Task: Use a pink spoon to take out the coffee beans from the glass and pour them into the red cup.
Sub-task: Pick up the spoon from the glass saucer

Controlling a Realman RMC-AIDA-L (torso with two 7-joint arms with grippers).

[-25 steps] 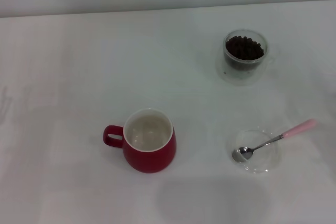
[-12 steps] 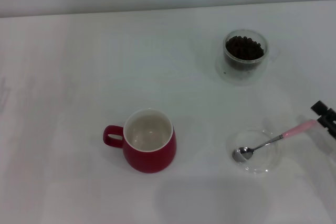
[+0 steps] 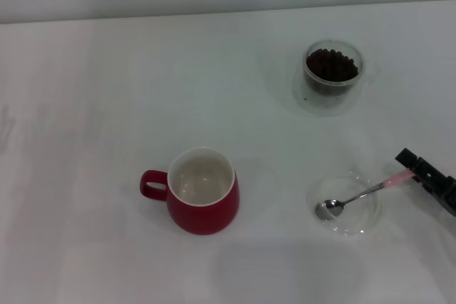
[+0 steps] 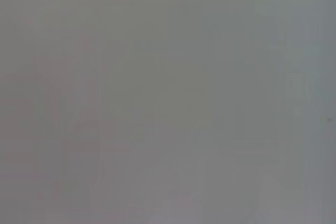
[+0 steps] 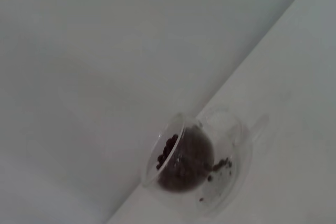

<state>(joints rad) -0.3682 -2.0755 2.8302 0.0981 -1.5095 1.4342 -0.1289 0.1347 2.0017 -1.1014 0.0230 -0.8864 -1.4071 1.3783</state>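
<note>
The pink spoon [image 3: 360, 194] lies with its metal bowl in a flat clear dish [image 3: 367, 220] at the right front, its pale pink handle pointing right. My right gripper [image 3: 420, 170] comes in from the right edge and sits over the far end of that handle, hiding it. The glass [image 3: 332, 80] stands at the back right with the coffee beans [image 3: 331, 65] inside. In the right wrist view the glass [image 5: 231, 177] and coffee beans [image 5: 181, 169] show up close. The red cup [image 3: 203, 197] stands near the middle front, white inside, handle to the left. My left gripper is out of view.
The white table [image 3: 107, 90] ends at a pale wall along the back. The left wrist view is a plain grey blur with nothing to make out.
My right gripper has come in from the right edge and moved left, now covering the end of the spoon's pink handle. The spoon, glass and cup have stayed put.
</note>
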